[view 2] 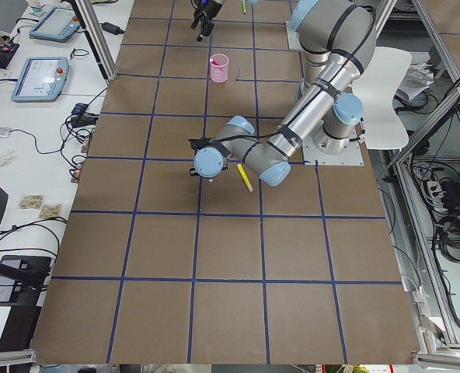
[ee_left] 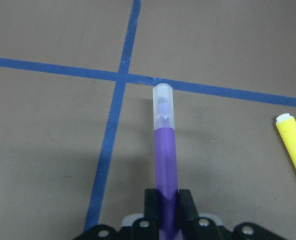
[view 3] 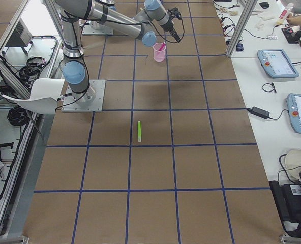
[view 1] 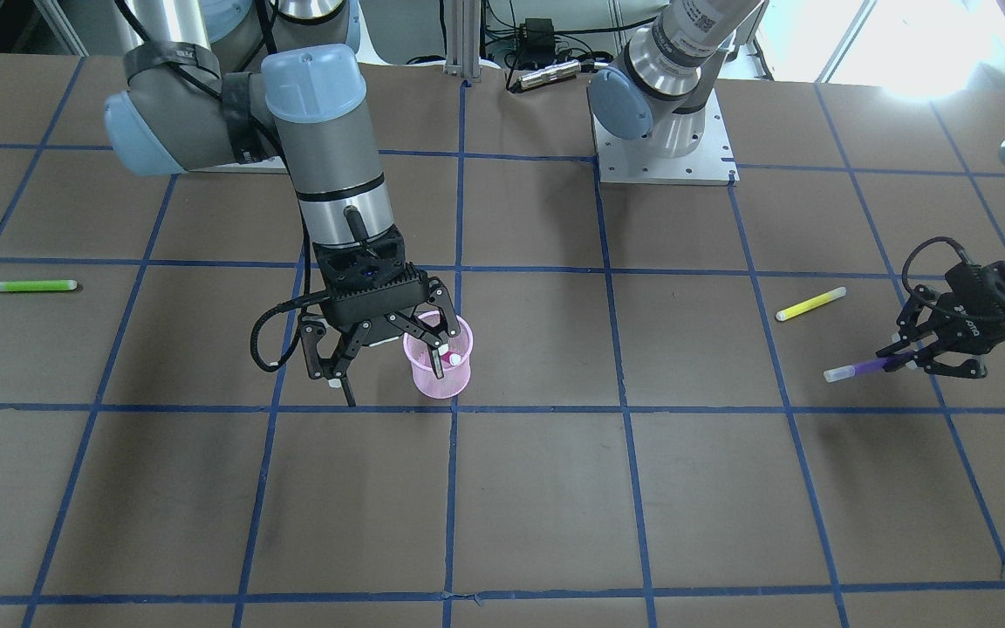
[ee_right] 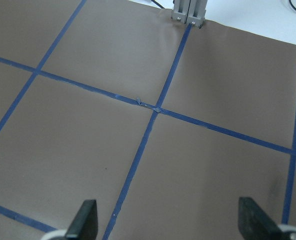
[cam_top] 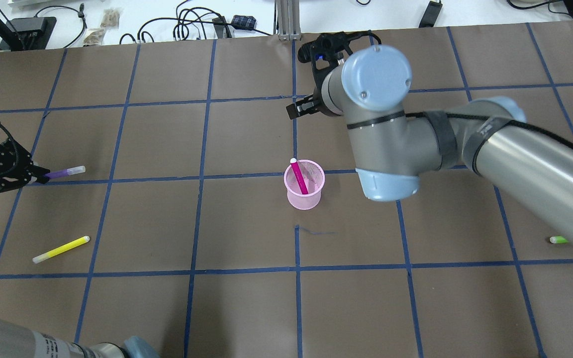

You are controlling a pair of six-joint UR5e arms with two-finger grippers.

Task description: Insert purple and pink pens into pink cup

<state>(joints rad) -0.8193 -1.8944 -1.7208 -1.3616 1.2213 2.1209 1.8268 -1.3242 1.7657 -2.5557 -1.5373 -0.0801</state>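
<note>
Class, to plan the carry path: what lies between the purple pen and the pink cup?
Overhead view: from purple pen to cup, only bare table with blue tape lines; the yellow pen lies aside.

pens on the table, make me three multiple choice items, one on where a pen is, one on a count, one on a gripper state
1. Where is the pink pen?
A) lying flat by a grid line
B) standing in the pink cup
C) gripped in the air

2. How many pens lie loose on the table?
A) one
B) two
C) four

3. How do the jaws of the left gripper stand?
A) shut on the purple pen
B) open and empty
C) shut on nothing

Answers:
1 B: the overhead view shows the pink pen leaning inside the cup.
2 B: only the yellow pen and the green pen lie free.
3 A: the left wrist view shows the jaws clamping the purple barrel.
</note>
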